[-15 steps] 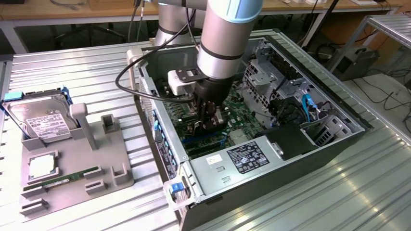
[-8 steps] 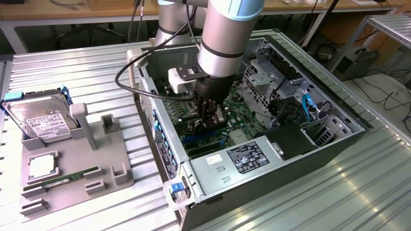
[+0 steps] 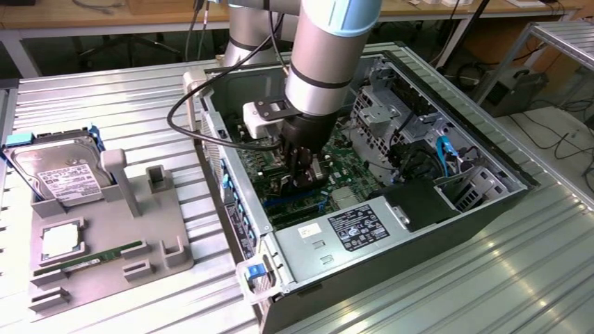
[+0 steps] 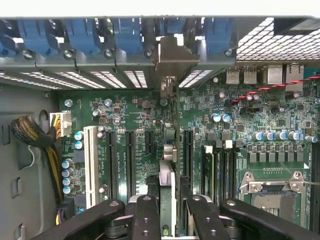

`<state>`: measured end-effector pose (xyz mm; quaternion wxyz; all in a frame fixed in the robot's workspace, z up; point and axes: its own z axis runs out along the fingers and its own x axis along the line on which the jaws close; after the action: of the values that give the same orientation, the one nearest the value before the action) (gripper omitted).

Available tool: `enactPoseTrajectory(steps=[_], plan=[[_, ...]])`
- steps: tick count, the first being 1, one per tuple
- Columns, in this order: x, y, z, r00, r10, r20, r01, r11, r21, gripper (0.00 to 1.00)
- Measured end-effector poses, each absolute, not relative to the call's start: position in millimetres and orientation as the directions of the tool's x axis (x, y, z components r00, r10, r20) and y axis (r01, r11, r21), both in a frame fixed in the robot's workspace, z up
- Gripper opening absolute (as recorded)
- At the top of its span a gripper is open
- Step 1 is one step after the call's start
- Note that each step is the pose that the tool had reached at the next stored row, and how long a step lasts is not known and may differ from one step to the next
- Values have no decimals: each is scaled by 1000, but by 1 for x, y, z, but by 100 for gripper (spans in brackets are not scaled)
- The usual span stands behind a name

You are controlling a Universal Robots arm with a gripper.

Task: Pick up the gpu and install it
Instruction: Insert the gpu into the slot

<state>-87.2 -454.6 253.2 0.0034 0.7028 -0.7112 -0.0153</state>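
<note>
A: Where is the black two-fingered gripper (image 3: 302, 182)?

B: Low inside the open dark grey computer case (image 3: 483, 149), just over the green motherboard (image 3: 348, 174). In the wrist view the gripper (image 4: 167, 210) is clenched on the thin dark expansion card with a silver metal end bracket, the gpu (image 4: 167, 185), which stands on edge between the fingers (image 4: 146, 215).

A: And where does the card sit?

B: Among the long black expansion slots (image 4: 131, 155), with its bracket (image 4: 172, 60) up against the case's rear wall, between the blue slot clips (image 4: 127, 35). Whether it is fully seated cannot be told.

A: What lies outside the case?

B: On the ribbed metal table (image 3: 121, 90), at the exterior view's left, a grey parts holder (image 3: 139, 209) carries a silver boxy hard drive with a white label (image 3: 60, 170) and a slim green memory stick (image 3: 93, 259).
</note>
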Motion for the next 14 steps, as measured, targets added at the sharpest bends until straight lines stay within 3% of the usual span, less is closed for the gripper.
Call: enactPoseTrajectory(steps=[14], plan=[[-87, -454, 251, -12, -1000, -18, -1000, 12, 26, 27]])
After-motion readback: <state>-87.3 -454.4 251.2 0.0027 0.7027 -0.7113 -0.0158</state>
